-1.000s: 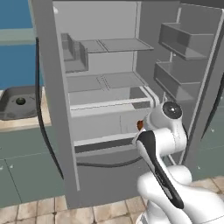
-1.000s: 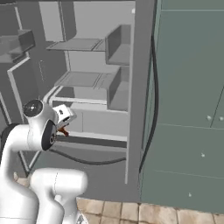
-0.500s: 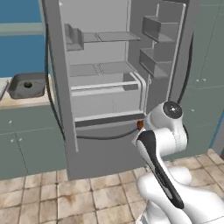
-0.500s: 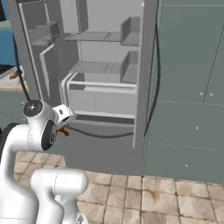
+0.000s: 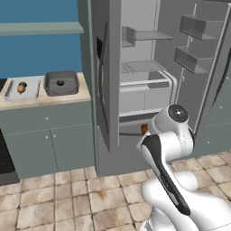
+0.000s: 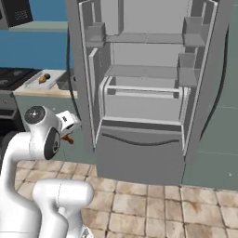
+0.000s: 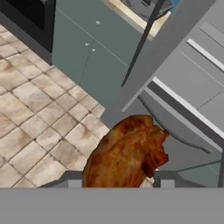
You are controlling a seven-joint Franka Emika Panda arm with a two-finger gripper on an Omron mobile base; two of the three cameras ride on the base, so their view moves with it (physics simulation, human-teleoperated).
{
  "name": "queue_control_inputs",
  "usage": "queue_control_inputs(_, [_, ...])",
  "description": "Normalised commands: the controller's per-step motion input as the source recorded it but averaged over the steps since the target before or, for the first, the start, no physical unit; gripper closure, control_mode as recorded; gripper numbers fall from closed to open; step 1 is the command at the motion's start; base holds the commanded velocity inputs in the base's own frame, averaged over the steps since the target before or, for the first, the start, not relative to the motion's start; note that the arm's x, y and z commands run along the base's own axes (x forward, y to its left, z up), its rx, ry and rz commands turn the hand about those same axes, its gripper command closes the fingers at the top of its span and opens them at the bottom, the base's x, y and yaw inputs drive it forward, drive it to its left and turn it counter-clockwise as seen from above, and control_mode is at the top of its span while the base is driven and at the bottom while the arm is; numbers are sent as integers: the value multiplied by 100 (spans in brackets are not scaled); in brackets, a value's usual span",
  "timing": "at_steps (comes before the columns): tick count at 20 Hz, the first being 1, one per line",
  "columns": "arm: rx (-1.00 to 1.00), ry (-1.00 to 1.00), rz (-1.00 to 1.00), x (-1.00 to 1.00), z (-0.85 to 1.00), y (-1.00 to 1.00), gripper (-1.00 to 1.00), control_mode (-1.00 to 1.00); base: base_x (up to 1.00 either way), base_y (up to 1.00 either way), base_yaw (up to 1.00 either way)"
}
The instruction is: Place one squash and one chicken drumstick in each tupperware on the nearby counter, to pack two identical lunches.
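Between the jaws sits a glossy reddish-orange chicken drumstick (image 7: 127, 151), mottled with darker brown patches. Beyond it, the open fridge (image 6: 139, 93) is plain mid-grey inside and out, edged with a pale door seal. The floor of square tiles (image 7: 30, 113) is mottled beige and tan with dark grout. The cabinet doors (image 5: 49, 137) are grey-green with small pale knobs, under a beige speckled tabletop (image 5: 45, 97) bearing a pale grey-white shallow tupperware (image 5: 20, 88) and a dark grey one (image 5: 61, 83). The wall (image 5: 40, 54) is blue.

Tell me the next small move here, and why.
Probably carry the chicken drumstick held in the gripper toward the counter, to the dark grey tupperware. That one seems to hold just a dark ball, while the pale tupperware already shows a drumstick.
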Motion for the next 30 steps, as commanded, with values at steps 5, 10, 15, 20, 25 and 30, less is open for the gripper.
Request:
queue_control_inputs(5, [0, 0, 0, 0, 0, 0, 100, 100, -22, 92, -10])
queue_control_inputs(10, [0, 0, 0, 0, 0, 0, 100, 100, -4, 98, -15])
queue_control_inputs(15, [0, 0, 0, 0, 0, 0, 100, 100, -16, 100, -14])
queue_control_inputs(20, [0, 0, 0, 0, 0, 0, 100, 100, -8, 100, 2])
queue_control_inputs(25, [0, 0, 0, 0, 0, 0, 100, 100, 0, 100, 31])
queue_control_inputs(30, [0, 0, 0, 0, 0, 0, 100, 100, 0, 100, 47])
